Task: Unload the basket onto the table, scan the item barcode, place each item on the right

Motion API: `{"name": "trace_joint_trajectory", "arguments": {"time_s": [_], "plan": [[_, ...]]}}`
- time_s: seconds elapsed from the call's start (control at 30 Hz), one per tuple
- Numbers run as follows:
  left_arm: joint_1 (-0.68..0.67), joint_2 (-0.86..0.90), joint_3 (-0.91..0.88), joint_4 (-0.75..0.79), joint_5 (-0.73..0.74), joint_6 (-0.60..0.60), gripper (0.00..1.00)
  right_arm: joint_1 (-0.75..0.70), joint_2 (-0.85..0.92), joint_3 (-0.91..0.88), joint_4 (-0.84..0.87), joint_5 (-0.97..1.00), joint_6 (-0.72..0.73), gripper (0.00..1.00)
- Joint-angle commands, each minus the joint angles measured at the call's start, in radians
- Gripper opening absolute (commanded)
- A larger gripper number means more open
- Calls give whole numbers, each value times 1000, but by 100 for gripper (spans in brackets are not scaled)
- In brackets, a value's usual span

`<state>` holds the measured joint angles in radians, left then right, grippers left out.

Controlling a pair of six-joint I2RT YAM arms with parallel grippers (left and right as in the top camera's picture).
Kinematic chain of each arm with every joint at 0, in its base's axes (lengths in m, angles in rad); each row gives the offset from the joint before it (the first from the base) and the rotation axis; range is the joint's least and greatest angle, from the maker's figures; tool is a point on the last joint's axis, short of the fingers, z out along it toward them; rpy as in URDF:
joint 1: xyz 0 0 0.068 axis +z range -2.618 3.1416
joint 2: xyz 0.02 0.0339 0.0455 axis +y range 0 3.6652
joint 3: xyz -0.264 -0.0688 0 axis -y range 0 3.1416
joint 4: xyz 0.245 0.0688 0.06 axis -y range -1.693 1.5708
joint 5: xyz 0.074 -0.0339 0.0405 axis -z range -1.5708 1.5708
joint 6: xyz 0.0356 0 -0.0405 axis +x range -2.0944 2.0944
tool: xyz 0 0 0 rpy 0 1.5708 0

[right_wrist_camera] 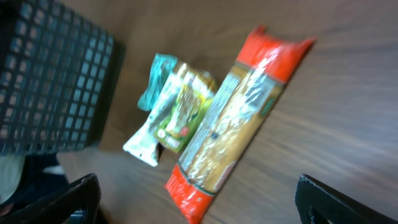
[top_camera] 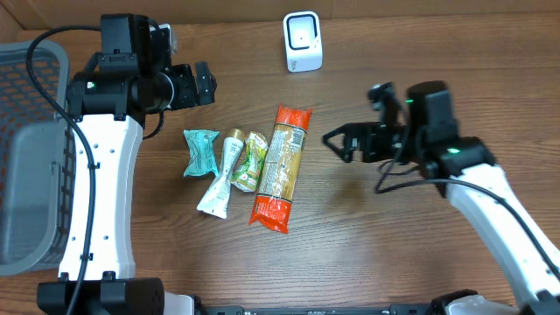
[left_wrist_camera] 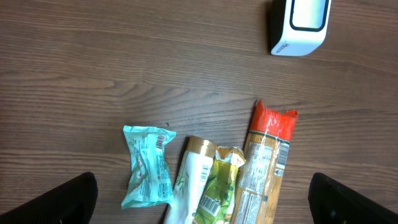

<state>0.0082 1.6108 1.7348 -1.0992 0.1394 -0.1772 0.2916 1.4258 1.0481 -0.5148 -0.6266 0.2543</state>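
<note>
Orange at both ends and clear in the middle: pasta packet [top_camera: 282, 168], below the scanner [top_camera: 303, 41] and well apart from it, lying slanted. Lower left of the scanner and packed against the pasta: green-yellow packet [top_camera: 250, 161], white tube [top_camera: 222, 175], teal packet [top_camera: 200, 150], touching or overlapping edge to edge. No item lifted, none near the scanner.

Left gripper [top_camera: 203, 85] to the scanner's lower left, above the row, jaws spread as wide as they go and holding nothing. Right gripper [top_camera: 337, 144] to the scanner's lower right, level with the pasta, likewise wide apart and empty.

Likely trouble, as a judgement:
- With the packets crowded so tightly, closing on one and pinching or dragging a neighbour along.
- Slick film slipping out of the fingers on the way up to the scanner.
- The long pasta packet sagging or swinging if taken by one end.
- A code turned away from the scanner, or creased foil breaking the bars, giving no read.

What look like barcodes facing up on the green-yellow and teal packets in the left wrist view; the pasta's code too small to pick out.

Brown wood-grain table [top_camera: 394, 254], matt and flat. Far left of the scanner, at the table's edge, a grey plastic basket [top_camera: 26, 157] with holes. Nothing more of the room in view.
</note>
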Motion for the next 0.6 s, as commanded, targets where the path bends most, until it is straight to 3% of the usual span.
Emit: {"name": "trace_joint_trajectory", "arguments": {"time_s": [0.0, 0.4, 0.57], "plan": [[-2, -4, 9, 3, 14, 24, 99, 61, 64, 14, 22, -7, 104, 99], [-2, -3, 9, 3, 14, 24, 100, 225, 217, 14, 165, 141, 328, 87], [-2, -3, 9, 3, 14, 24, 100, 301, 280, 58, 151, 219, 370, 83]]}}
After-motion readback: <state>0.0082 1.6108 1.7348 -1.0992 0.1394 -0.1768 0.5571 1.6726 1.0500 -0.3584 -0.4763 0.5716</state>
